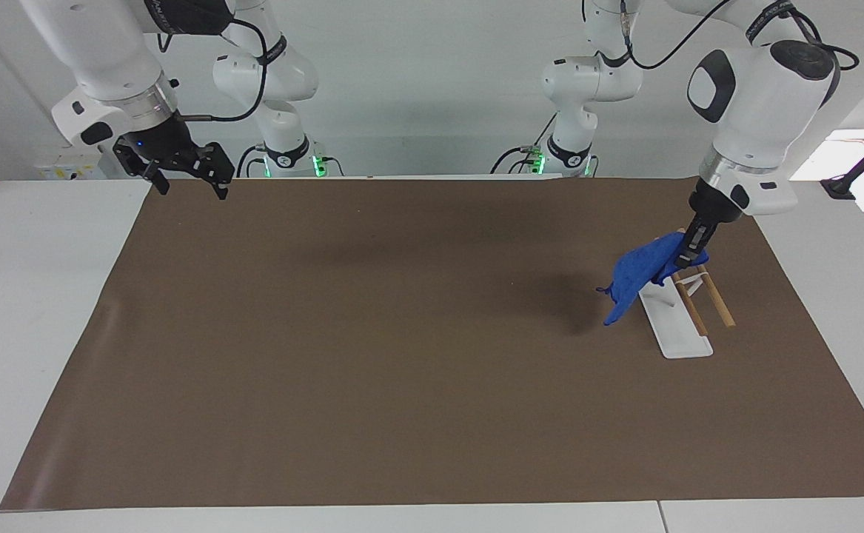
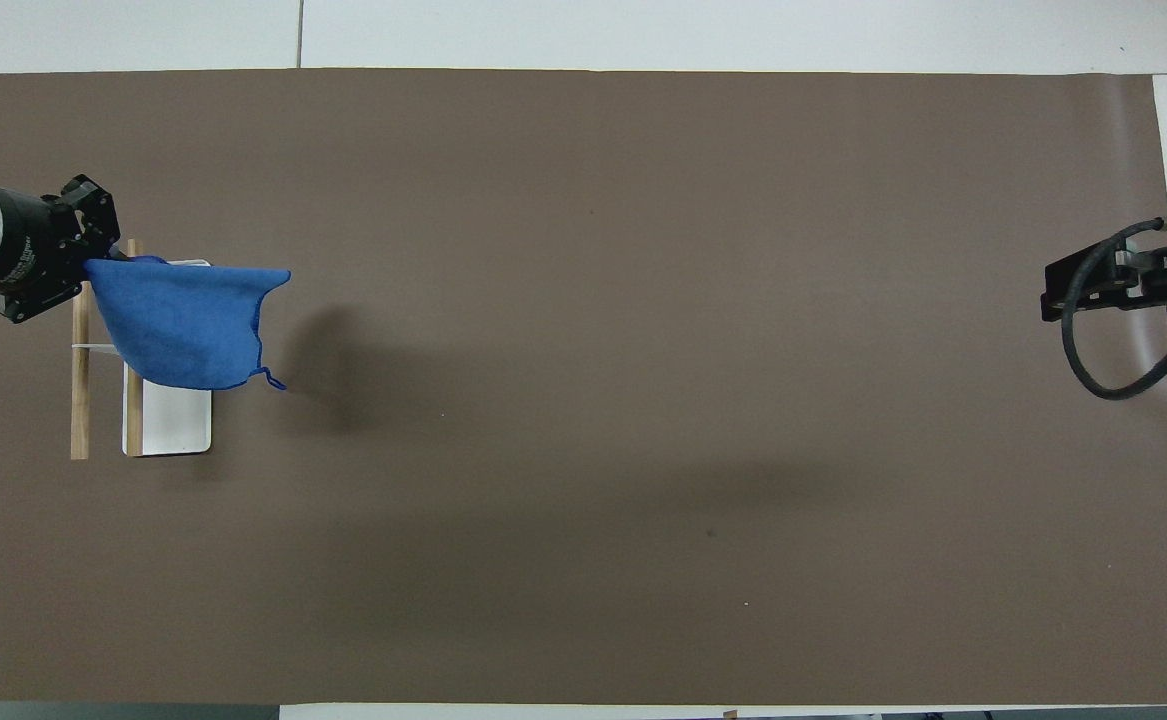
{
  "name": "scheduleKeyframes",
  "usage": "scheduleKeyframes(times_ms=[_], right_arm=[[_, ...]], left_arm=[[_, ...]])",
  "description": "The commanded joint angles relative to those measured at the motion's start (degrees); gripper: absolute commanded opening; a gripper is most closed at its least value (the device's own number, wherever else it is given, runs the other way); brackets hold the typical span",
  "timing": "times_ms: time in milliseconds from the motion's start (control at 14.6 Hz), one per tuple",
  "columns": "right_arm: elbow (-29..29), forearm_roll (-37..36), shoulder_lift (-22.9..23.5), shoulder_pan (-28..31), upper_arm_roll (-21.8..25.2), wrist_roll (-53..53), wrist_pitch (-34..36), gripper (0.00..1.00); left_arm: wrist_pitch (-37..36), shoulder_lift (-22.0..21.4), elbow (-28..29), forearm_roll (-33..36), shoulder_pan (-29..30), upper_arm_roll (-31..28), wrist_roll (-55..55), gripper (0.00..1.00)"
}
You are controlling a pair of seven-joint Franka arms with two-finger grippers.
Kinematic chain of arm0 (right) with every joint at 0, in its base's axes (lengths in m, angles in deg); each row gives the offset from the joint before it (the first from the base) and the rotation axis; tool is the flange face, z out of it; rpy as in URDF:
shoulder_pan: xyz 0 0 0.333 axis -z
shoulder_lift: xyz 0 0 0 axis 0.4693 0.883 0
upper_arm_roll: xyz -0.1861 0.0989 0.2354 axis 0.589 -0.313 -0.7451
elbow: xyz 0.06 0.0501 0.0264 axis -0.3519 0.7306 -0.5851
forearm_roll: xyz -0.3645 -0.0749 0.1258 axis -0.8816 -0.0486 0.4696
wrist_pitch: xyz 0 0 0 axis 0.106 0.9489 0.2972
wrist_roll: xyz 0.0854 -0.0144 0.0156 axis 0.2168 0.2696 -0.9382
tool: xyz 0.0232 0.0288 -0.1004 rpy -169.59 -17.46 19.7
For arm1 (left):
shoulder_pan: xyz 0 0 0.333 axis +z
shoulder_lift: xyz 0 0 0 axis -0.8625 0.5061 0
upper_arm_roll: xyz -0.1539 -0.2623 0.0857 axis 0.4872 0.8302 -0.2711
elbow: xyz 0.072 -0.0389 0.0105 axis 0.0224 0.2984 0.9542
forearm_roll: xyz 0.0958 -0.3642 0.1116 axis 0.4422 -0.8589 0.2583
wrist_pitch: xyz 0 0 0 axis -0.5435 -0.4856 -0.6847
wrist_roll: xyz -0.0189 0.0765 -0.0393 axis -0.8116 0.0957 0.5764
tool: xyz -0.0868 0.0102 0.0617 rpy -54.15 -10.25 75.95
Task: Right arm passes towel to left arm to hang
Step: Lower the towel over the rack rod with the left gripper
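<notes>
Facing view: left gripper pinching towel above the rack near the left arm's desk edge, right gripper spread, waiting; you should drape it squarely across both rails.

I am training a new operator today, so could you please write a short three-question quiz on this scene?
1. True or false: the left tool holds the blue towel up in the air.
2. Which does the towel hang over? A) the white rack base with wooden rails B) the bare middle of the brown mat C) the white tabletop
3. Fill in: the right tool, over the mat's edge at the right arm's end, has its fingers ____.

Key: 1 true; 2 A; 3 open.
</notes>
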Motion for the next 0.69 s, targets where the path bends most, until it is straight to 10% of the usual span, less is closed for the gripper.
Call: scheduleKeyframes(times_ms=[0, 618], right_arm=[[0.64, 0.26, -0.63, 1.30, -0.43, -4.68, -0.27, 1.00], [1.96, -0.19, -1.07, 2.53, -0.43, -6.73, -0.89, 1.00]], left_arm=[[-1.91, -1.03, 0.19, 1.14, 4.57, 0.41, -9.44, 0.00], [0.97, -3.14, 5.82, 1.14, 14.87, 0.41, -10.08, 0.00]])
